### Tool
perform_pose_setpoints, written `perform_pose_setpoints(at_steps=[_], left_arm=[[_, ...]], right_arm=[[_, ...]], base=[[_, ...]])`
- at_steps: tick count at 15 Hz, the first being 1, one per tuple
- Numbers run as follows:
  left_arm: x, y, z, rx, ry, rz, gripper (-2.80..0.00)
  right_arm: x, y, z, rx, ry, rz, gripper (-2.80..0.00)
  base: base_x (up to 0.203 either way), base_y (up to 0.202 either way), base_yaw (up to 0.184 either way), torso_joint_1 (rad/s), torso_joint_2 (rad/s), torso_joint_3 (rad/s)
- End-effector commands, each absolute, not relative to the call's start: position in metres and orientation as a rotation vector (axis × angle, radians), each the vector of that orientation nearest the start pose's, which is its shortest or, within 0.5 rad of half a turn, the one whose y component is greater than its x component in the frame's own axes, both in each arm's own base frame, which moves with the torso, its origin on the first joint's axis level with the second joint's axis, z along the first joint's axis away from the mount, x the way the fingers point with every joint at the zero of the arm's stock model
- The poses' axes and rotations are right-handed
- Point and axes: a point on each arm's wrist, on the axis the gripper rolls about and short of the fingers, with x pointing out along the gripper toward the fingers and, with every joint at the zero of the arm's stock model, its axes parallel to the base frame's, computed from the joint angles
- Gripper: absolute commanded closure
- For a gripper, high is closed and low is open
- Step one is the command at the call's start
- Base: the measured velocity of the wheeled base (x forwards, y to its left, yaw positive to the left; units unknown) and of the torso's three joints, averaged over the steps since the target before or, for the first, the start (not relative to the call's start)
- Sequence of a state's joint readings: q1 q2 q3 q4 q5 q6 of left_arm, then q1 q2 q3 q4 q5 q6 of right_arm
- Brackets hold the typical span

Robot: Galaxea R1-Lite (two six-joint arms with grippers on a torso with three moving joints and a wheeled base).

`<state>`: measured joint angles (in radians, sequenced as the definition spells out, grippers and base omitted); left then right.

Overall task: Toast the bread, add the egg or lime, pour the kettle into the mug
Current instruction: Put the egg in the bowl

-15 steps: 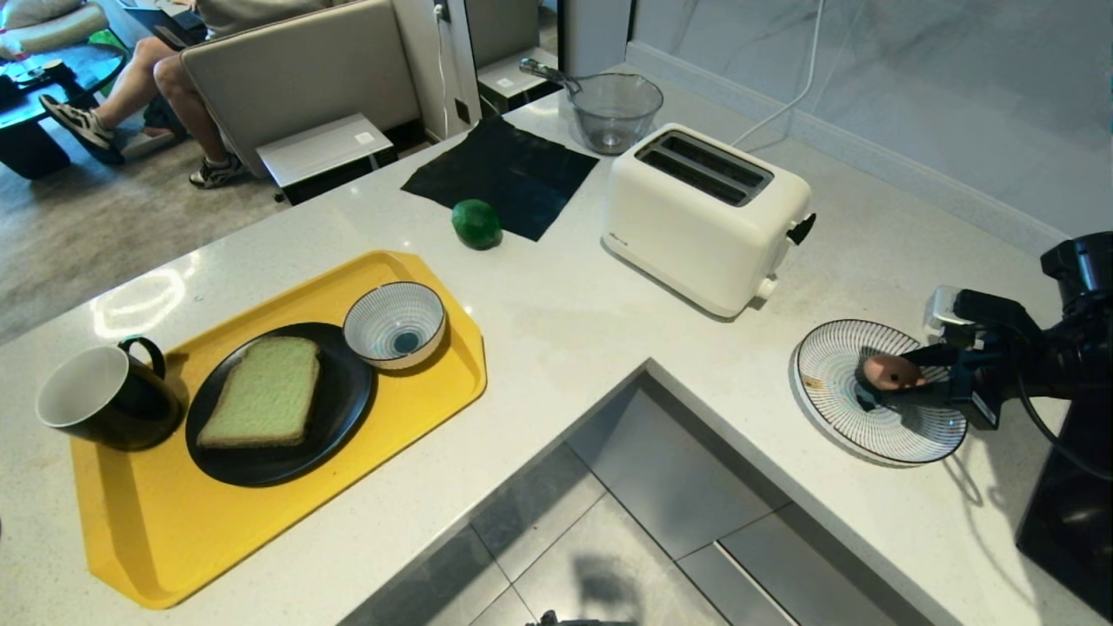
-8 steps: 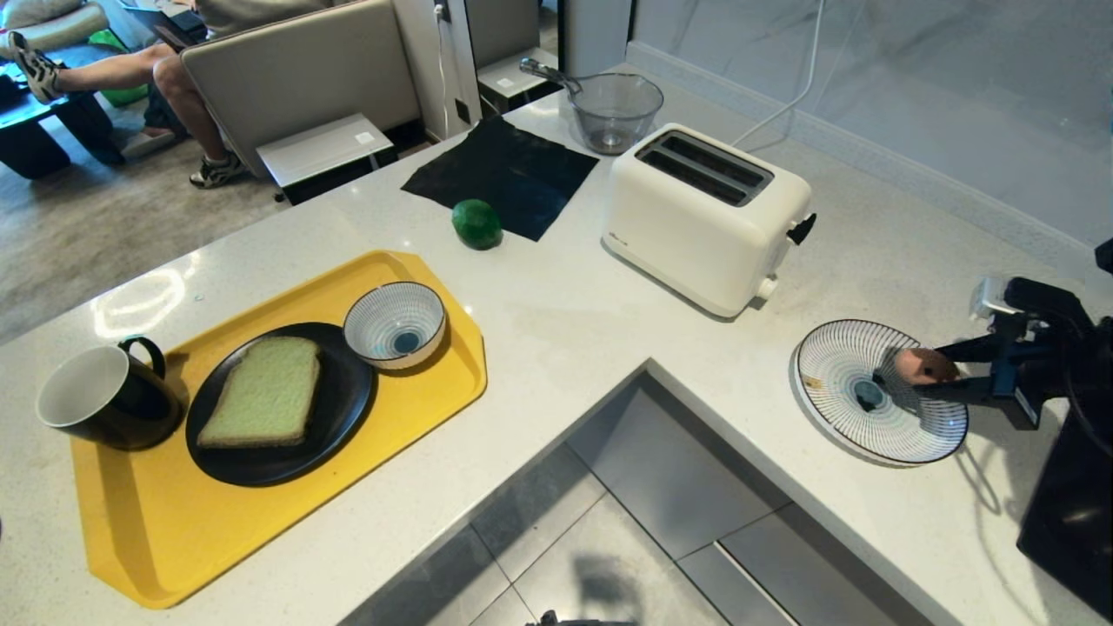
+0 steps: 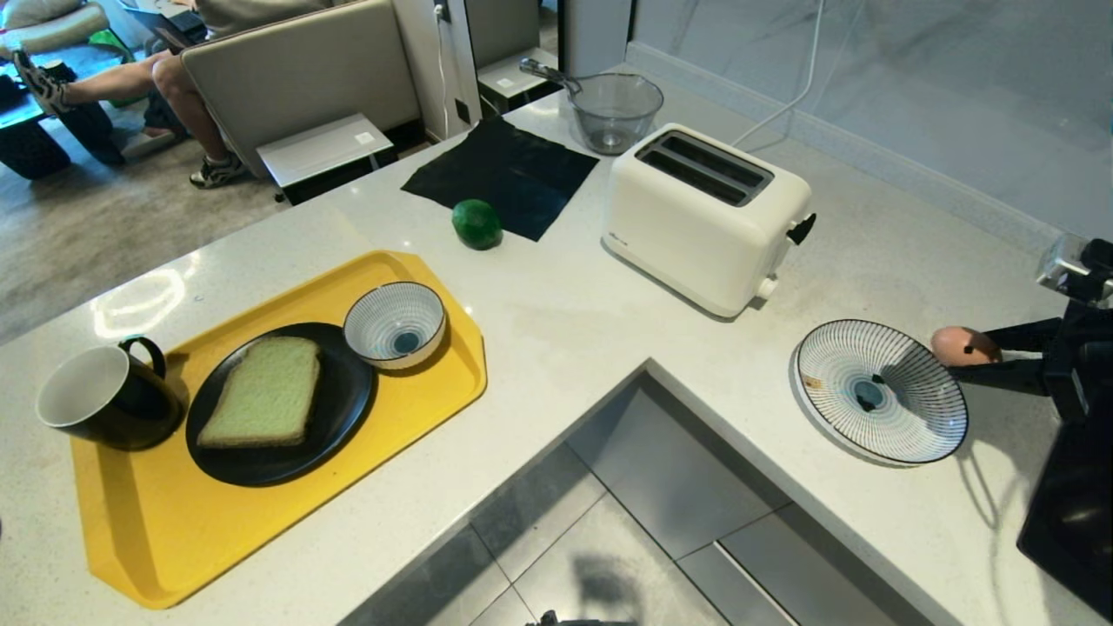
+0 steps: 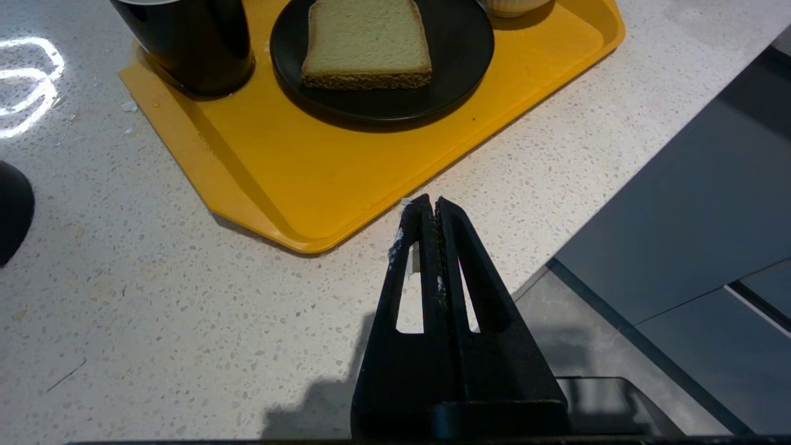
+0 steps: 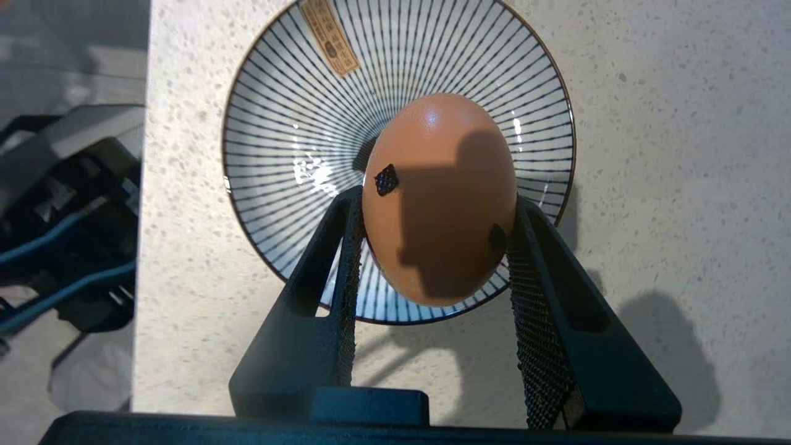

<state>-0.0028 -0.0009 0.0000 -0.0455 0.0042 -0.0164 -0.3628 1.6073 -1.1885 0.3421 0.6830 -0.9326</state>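
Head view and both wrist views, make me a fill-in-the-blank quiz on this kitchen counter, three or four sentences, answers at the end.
1. The right gripper is shut on the ____.
2. The bread lies on a black ____.
3. The lime sits on the counter between the black cloth and the yellow ____.
4. The left gripper is shut and holds ____.

Missing words: egg; plate; tray; nothing
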Motion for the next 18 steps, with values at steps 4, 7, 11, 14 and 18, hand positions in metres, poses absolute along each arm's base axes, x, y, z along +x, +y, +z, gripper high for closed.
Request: perform_pose_setpoints(at_steps=[4, 7, 11, 14, 18], left_arm=[[-0.022, 0.000, 0.075, -0.017, -0.031, 0.001, 0.00], [-0.022, 0.000, 0.075, -0.017, -0.031, 0.001, 0.00], [-0.022, 0.000, 0.075, -0.017, -0.031, 0.002, 0.00], [-0.022, 0.000, 0.075, -0.017, -0.031, 0.001, 0.00], [-0.022, 0.000, 0.075, -0.017, -0.031, 0.001, 0.00]], right_arm=[[0.227, -0.070, 0.251, -0.428, 0.424, 0.521, 0.00], [0.216, -0.066, 0.258, -0.380, 0.413, 0.501, 0.00], [0.198, -0.059, 0.262, -0.302, 0.402, 0.481, 0.00], [0.190, -0.056, 0.263, -0.279, 0.396, 0.472, 0.00], [0.191, -0.056, 0.272, -0.317, 0.392, 0.417, 0.00]], base=[[0.000, 0.000, 0.000, 0.000, 0.00, 0.000], [0.000, 0.000, 0.000, 0.000, 0.00, 0.000], [0.000, 0.000, 0.000, 0.000, 0.00, 0.000], [0.000, 0.000, 0.000, 0.000, 0.00, 0.000], [0.000, 0.000, 0.000, 0.000, 0.00, 0.000]])
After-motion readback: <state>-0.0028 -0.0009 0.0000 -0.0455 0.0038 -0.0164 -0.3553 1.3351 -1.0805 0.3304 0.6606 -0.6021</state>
